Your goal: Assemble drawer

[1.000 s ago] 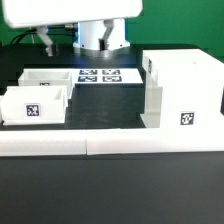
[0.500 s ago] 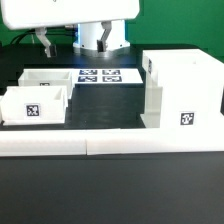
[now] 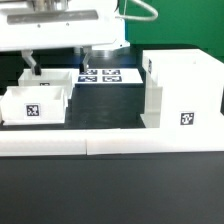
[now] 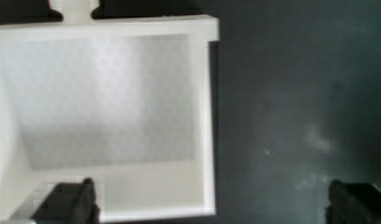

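Observation:
The drawer's large white boxy housing stands at the exterior view's right, with a tag on its front. Two small open-topped white trays sit at the left: the front tray and the rear tray behind it. My gripper hangs open just above the front tray. In the wrist view a tray with its knob fills half the picture. My gripper is open wide, with one fingertip over the tray's edge and the other over the dark table. It holds nothing.
The marker board lies flat behind the trays, next to the arm's base. A long low white border rail runs across the front of the dark table.
The arm has come down and toward the exterior view's left. Its white hand now fills the top of the view, with its fingers over the front tray and the table beside it. The drawer parts have not moved.

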You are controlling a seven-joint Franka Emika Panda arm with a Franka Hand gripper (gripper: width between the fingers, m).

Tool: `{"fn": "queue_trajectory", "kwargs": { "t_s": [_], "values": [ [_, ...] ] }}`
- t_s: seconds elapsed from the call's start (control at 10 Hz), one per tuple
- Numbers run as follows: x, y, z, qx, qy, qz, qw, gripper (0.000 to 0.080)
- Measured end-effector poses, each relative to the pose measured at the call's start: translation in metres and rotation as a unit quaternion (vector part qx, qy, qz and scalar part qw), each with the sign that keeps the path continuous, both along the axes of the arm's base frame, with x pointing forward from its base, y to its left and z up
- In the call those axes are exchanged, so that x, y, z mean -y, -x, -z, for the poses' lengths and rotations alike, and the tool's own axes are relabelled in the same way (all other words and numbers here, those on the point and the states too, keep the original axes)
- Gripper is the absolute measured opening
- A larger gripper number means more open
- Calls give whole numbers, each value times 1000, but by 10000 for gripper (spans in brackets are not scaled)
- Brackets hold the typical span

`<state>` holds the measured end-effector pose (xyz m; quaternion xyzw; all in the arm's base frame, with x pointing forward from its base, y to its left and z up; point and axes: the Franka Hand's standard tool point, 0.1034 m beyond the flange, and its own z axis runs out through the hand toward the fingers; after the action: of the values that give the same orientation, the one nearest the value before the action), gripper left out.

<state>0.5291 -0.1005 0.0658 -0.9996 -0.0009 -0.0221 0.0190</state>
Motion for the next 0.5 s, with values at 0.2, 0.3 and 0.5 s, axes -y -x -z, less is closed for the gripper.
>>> {"fn": "queue_trajectory", "kwargs": {
  "t_s": [0.2,0.3,0.5],
  "values": [
    [1,2,12,-8,1,0,1000,649],
    [2,4,18,-11,3,0,1000,649],
    [-3,9,30,-17,5,0,1000,649]
  ]
}}
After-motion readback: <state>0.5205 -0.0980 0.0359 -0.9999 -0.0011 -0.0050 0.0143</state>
